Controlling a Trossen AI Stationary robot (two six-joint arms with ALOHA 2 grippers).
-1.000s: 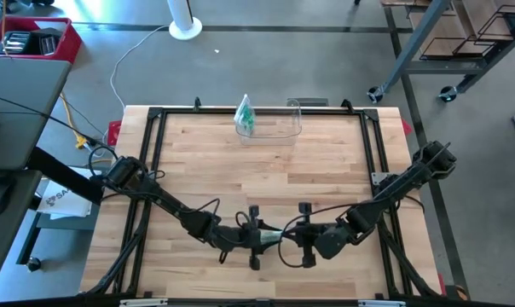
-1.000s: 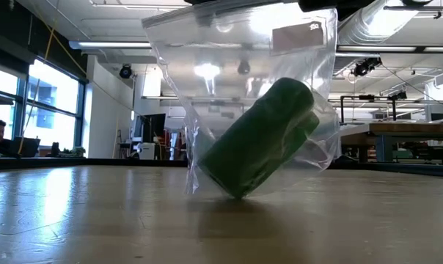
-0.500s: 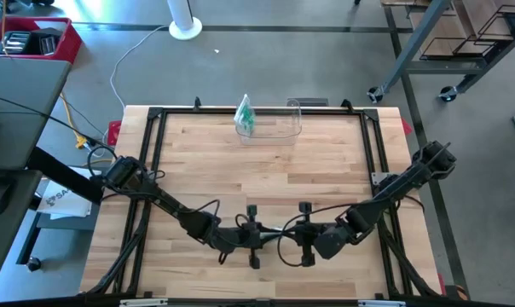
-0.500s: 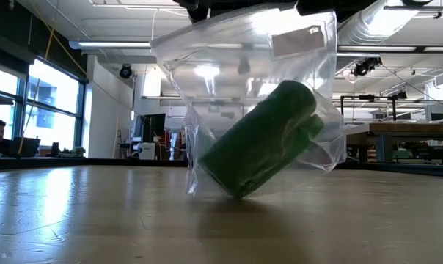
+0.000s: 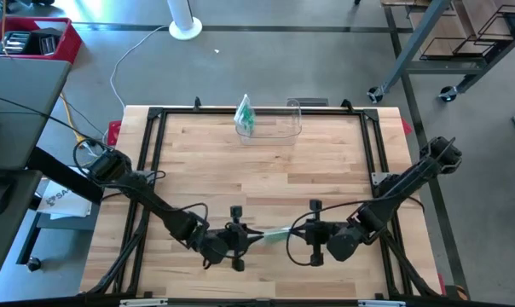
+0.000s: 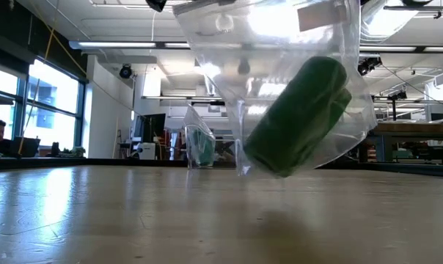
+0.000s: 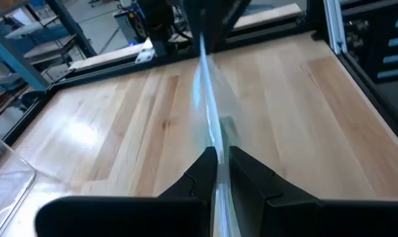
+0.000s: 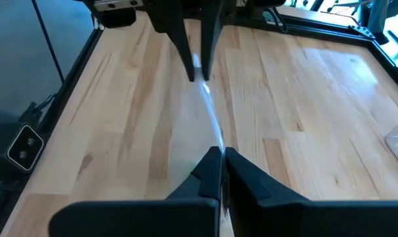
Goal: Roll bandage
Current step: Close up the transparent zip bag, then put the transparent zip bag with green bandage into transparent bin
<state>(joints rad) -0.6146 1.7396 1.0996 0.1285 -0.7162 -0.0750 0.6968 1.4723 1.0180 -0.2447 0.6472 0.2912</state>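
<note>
A clear zip bag [image 6: 295, 95] with a green bandage roll [image 6: 298, 117] inside hangs near the table's near edge, clear of the wood. In the high view the bag [image 5: 274, 233] spans the gap between my two grippers. My left gripper [image 5: 243, 236] is shut on its left end and my right gripper [image 5: 302, 236] on its right end. Each wrist view shows the bag's top edge-on, running from that arm's fingers to the other gripper. My left gripper [image 7: 219, 164] pinches the bag's top edge [image 7: 212, 135] at its left end between its two fingers. It comes from the table's left, slanting slightly down. The bag hangs below, lifted clear. My right gripper [image 8: 219, 161] pinches the same top edge [image 8: 215, 135] at its right end, coming from the table's right, slanting slightly down. The edge is stretched between the two holds.
A second small bag [image 5: 245, 118] with something green in it and a clear container [image 5: 283, 126] stand at the table's far edge. A black frame [image 5: 151, 153] runs around the wooden top. The middle of the table is bare wood.
My grippers have drawn apart, the left toward the table's left edge and the right toward its right edge, the right one rising a little. The bag, whose bottom rested on the table a second ago, now hangs lifted clear with the roll still tilted inside.
</note>
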